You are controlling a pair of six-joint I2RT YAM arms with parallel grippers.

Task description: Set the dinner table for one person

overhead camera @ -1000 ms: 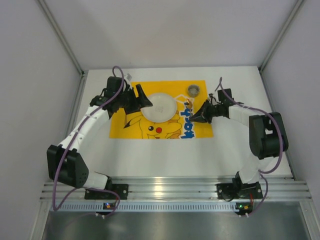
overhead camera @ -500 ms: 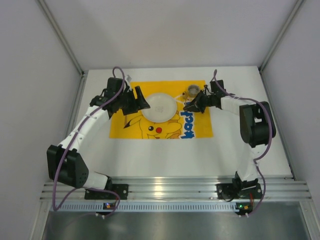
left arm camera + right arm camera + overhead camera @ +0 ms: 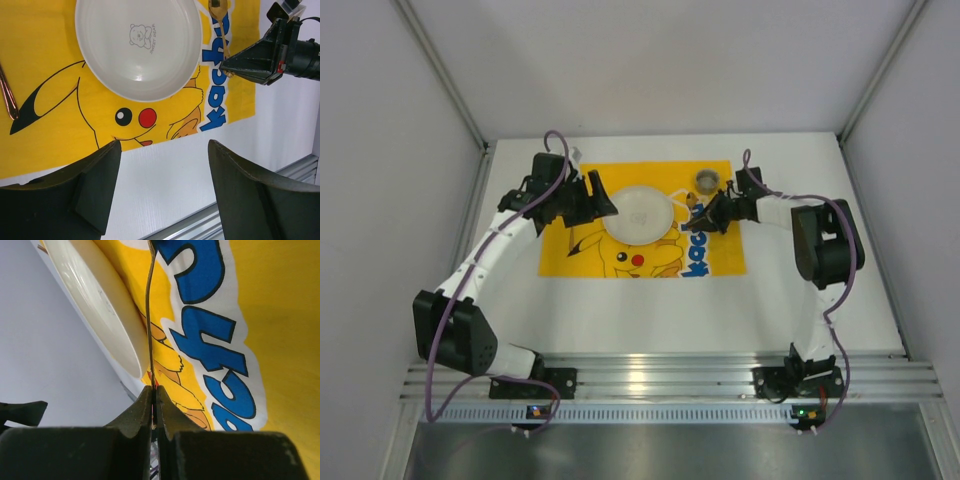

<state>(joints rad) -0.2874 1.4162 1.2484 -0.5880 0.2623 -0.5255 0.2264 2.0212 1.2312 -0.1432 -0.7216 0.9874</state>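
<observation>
Each arm pairs white tubular links (image 3: 492,250) with bulky black joint housings (image 3: 455,335); thin purple cables (image 3: 554,134) loop alongside. The left gripper (image 3: 165,145) has broad matte-black wedge fingers (image 3: 95,185); the right gripper (image 3: 153,391) tapers narrow. Black bases (image 3: 535,382) sit at six o'clock.

The top camera is looking down from high up behind the arms, taking in the whole dinner table (image 3: 620,310). The left wrist camera is looking down from close above the yellow mat (image 3: 40,50). The right wrist camera is looking low along the gold spoon (image 3: 148,315), very near. All three are seeing the white plate (image 3: 644,212).
</observation>
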